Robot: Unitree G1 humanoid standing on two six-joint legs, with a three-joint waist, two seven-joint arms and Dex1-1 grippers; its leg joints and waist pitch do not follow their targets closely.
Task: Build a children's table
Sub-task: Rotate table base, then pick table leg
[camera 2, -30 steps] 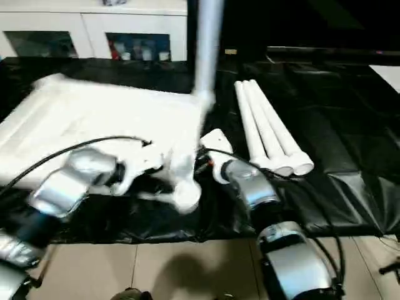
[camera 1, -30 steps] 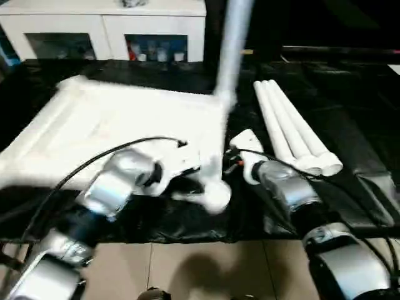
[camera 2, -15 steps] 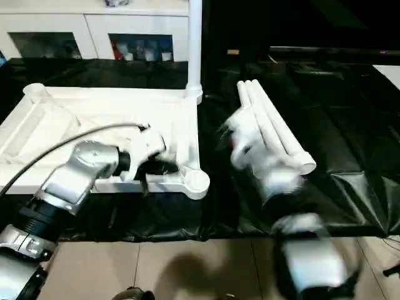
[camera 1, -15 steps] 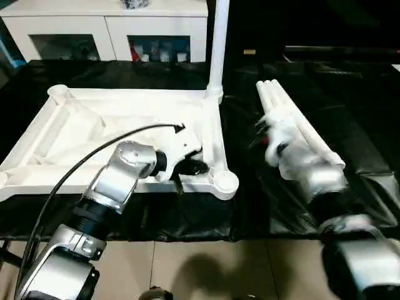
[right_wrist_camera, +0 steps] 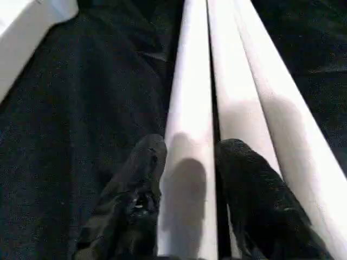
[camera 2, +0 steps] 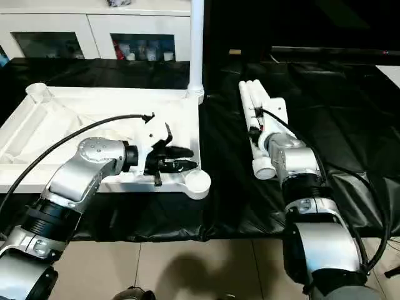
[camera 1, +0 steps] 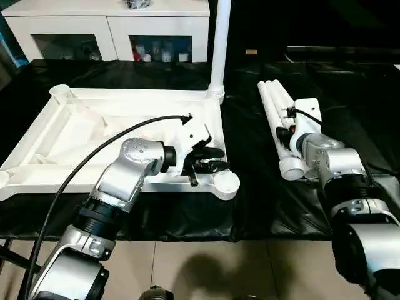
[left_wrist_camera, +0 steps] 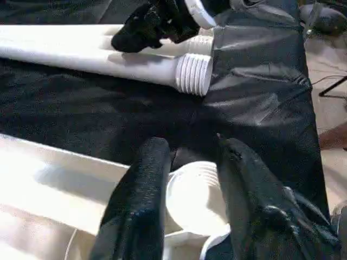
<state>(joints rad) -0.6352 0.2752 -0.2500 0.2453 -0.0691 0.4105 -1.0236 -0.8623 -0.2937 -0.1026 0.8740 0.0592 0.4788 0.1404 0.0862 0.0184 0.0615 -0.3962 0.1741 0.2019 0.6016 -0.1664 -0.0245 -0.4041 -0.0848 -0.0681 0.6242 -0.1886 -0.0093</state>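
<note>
The children's table top [camera 1: 125, 95] lies upside down on the black mat, its ribbed underside facing up. One white leg [camera 1: 219, 50] stands upright in the far right corner socket. Three more legs [camera 1: 273, 103] lie side by side on the mat to the right. My left gripper [camera 1: 210, 160] is open just above the near right corner socket [left_wrist_camera: 191, 196], which shows between its fingers [left_wrist_camera: 143, 184]. My right gripper [right_wrist_camera: 190, 154] is open and straddles the leftmost lying leg [right_wrist_camera: 187, 114] near its threaded end, one finger on each side.
A white glass-door cabinet [camera 1: 112, 25] stands behind the table. The black mat [camera 1: 356, 119] runs on to the right of the legs. Tiled floor [camera 1: 206, 269] shows in front of the table edge. A black cable [camera 1: 94, 156] arcs over my left forearm.
My right arm has swung from the table's near right corner over to the lying legs. Both grippers have gone from shut to open. The left gripper has edged toward the corner socket.
</note>
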